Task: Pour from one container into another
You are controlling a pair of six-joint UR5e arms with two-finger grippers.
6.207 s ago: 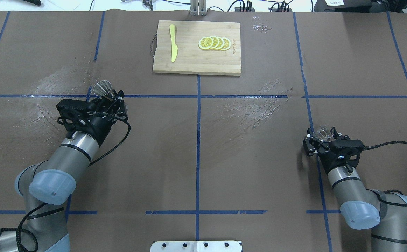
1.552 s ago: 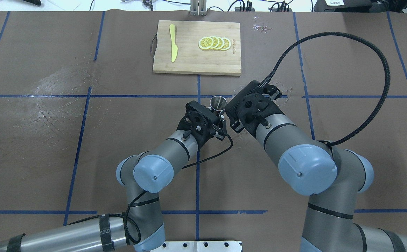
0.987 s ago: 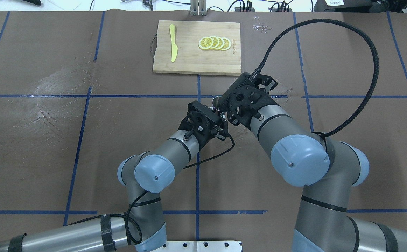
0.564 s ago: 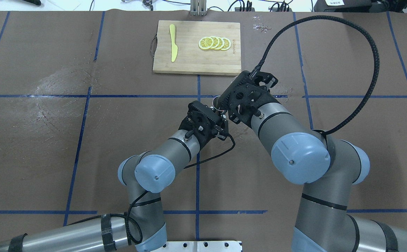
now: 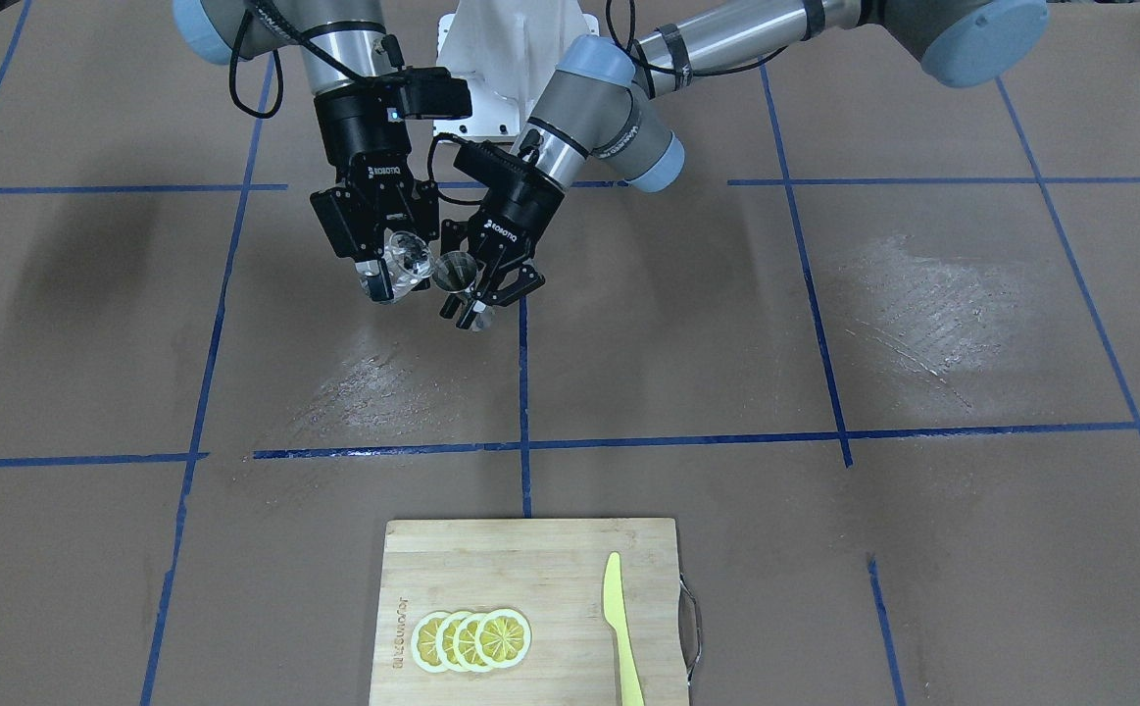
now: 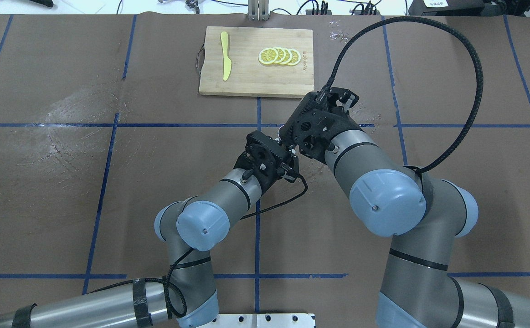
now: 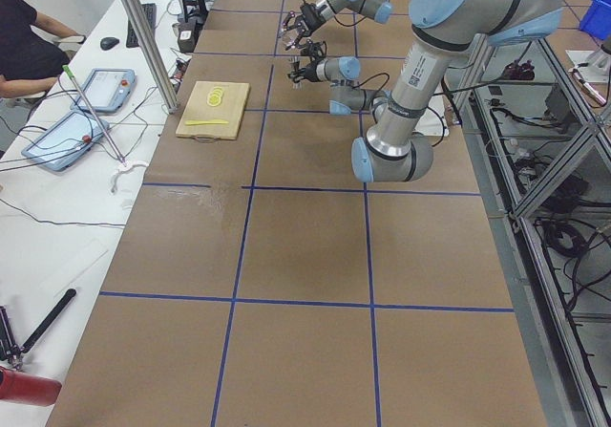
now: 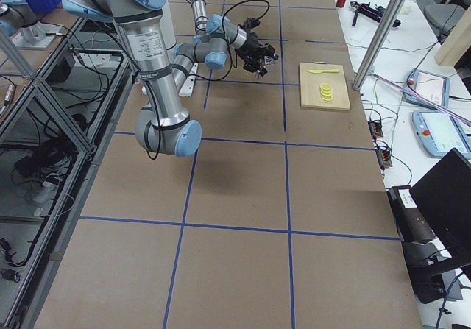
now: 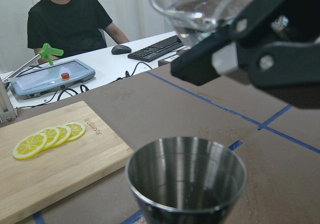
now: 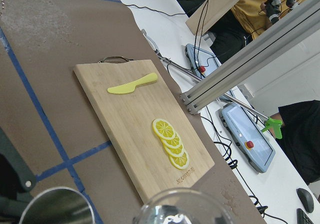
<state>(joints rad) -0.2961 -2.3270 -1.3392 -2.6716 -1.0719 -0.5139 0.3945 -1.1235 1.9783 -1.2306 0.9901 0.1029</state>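
Observation:
My left gripper [image 5: 472,292] is shut on the steel jigger [image 5: 456,272] and holds it upright above the table's middle. In the left wrist view the jigger's open cone [image 9: 186,178] fills the lower centre. My right gripper [image 5: 385,275] is shut on the clear glass cup [image 5: 405,260], which is tilted toward the jigger and close beside its rim. The cup [image 9: 197,6] hangs just above the jigger in the left wrist view; no stream shows. The right wrist view catches the cup's rim [image 10: 177,209] and the jigger [image 10: 55,206] at the bottom edge. In the overhead view the right wrist hides both.
A wooden cutting board [image 6: 246,77] lies at the table's far centre with lemon slices [image 6: 279,56] and a yellow knife [image 6: 225,54] on it. Wet streaks [image 5: 908,294] mark the brown table cover. Operators sit beyond the far edge.
The right wrist has rolled further and shifted over the jigger, which it now covers in the overhead view. The left arm has moved in to the table's middle.

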